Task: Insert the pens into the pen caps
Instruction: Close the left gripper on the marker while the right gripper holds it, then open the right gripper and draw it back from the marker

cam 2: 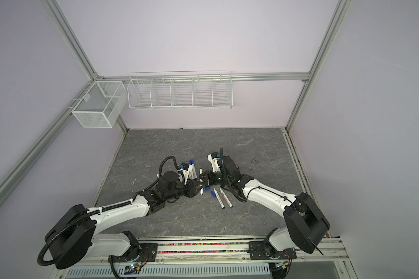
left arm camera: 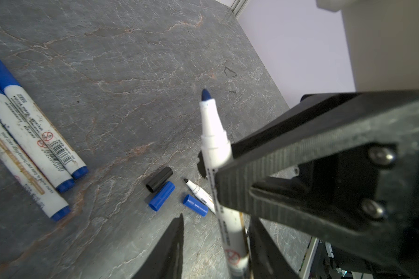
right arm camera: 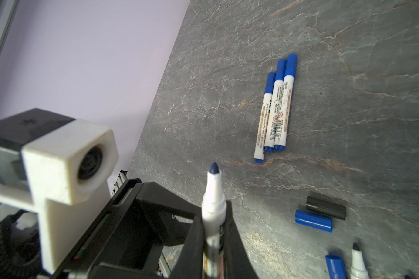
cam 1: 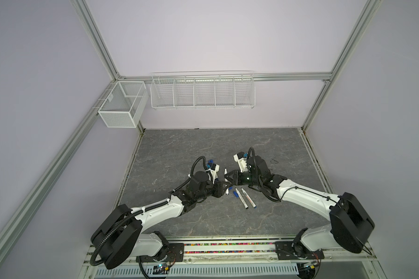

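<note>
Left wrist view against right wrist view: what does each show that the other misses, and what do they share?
Only the left wrist view: the bolted outer side of the right gripper, clamped on the uncapped pen, and that pen's lower label. Only the right wrist view: the white camera housing on the left arm. Both: the uncapped pen with its blue tip, three capped pens lying together, the black cap and loose blue caps.

The table (cam 1: 203, 145) is bare from its middle to the rear edge and along the front edge. Its middle is crowded: the left gripper (cam 1: 224, 186) and right gripper (right arm camera: 213, 215) meet around a raised pen (left arm camera: 213, 135), three capped pens (right arm camera: 276, 108) lie rearward, and loose caps (left arm camera: 161, 196) and two uncapped pens (cam 1: 241, 198) lie frontward.
</note>
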Controlling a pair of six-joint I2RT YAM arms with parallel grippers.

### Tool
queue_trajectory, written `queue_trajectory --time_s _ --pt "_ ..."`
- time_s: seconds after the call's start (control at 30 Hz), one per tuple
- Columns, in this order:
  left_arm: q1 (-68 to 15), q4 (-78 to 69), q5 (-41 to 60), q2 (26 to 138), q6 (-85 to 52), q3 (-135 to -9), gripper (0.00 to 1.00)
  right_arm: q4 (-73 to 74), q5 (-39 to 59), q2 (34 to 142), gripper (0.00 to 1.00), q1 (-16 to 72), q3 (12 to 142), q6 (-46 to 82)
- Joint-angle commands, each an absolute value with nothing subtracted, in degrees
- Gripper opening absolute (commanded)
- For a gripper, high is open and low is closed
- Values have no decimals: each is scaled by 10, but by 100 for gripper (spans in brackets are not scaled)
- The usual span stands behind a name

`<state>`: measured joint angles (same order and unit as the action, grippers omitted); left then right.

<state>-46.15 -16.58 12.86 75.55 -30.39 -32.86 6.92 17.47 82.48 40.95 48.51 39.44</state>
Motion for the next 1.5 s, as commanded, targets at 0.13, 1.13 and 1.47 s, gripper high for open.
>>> queue_trajectory --time_s 0.13,1.13,1.47 --pt "-461 -182 126 769 -307 -331 38 88 188 829 7 404 476 400" --pt "-461 -87 -25 724 -311 -313 0 -219 102 792 38 433 446 244" --pt "-461 -88 -21 737 -316 -316 0 -200 107 882 39 446 441 252"
